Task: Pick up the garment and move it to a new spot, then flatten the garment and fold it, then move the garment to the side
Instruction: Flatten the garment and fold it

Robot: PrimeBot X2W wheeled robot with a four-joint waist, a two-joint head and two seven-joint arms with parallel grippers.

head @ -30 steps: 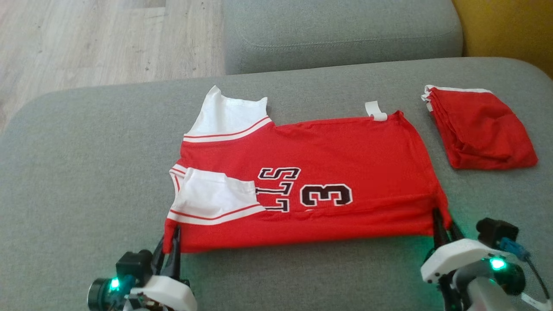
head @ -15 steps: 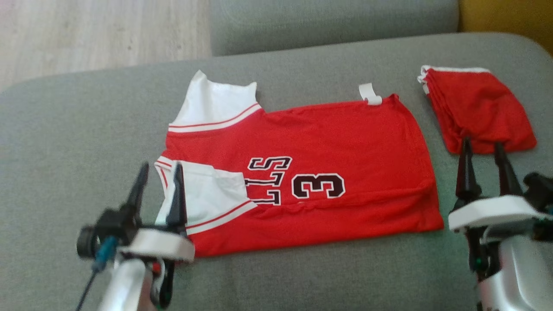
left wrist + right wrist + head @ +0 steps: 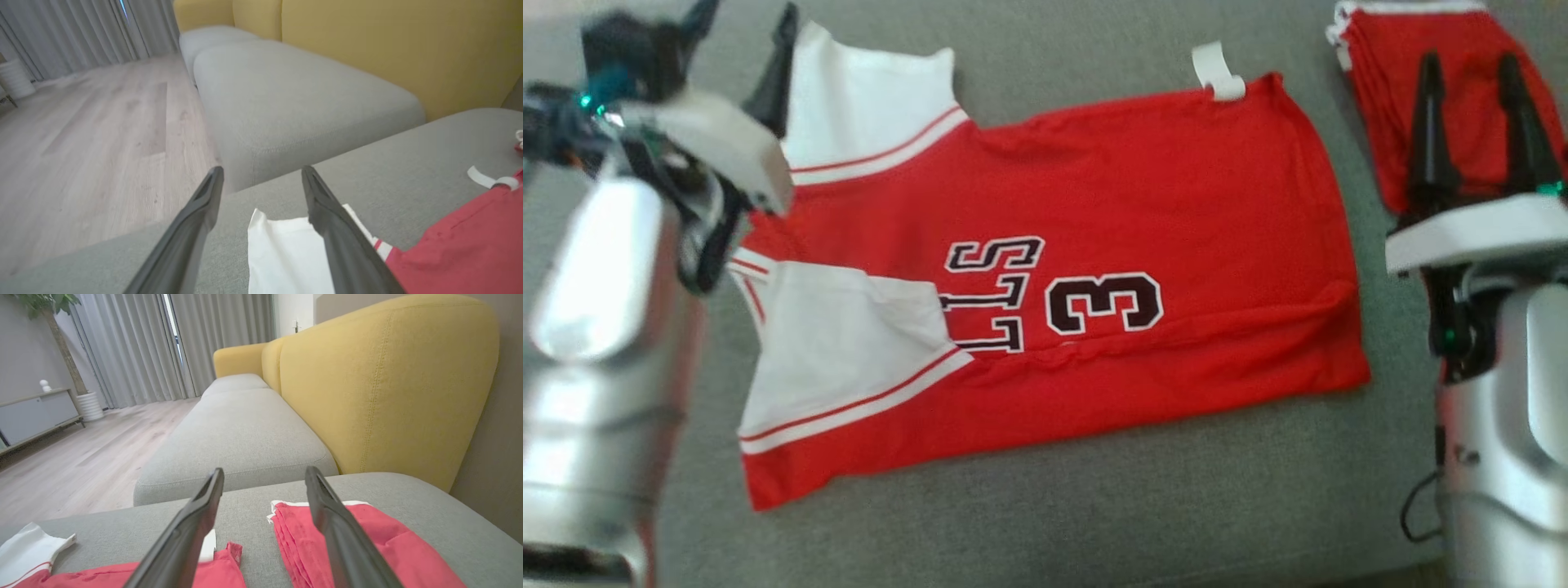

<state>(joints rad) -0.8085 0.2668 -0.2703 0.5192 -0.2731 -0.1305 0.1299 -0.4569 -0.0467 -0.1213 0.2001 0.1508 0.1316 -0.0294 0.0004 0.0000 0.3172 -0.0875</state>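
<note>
Nearest to us, the left forearm [image 3: 596, 269] stands blurred at the lower left and the right forearm [image 3: 1503, 392] at the lower right, both silver. Between them the garment [image 3: 1143, 204], a red jersey, lies spread flat on the grey seat cushion [image 3: 1094, 523], and neither arm holds it. A raised crease runs along its near long edge toward the right corner. In the middle of the cloth we read a black numeral 3 [image 3: 1104, 304] with sideways black letters beside it. At the jersey's left end a white sleeve [image 3: 849, 343] with red stripes lies folded over the red body. A second white sleeve [image 3: 866, 90] sticks out beyond it at the far left corner. A small white tag [image 3: 1217, 72] curls off the far edge.

The left gripper [image 3: 262, 169] hangs by that far sleeve with its two dark fingers spread apart and nothing between them. In the left wrist view one finger crosses in front of the white cloth. The right gripper [image 3: 1467, 59] also has its fingers wide and empty. It stands in front of a second red cloth [image 3: 1466, 114], folded into a stack, which lies near the jersey's right end without touching it.

Farther off we see another grey cushion [image 3: 241, 433], the yellow backrest [image 3: 367, 396], a pale wood floor [image 3: 81, 143] and grey curtains [image 3: 135, 347]
</note>
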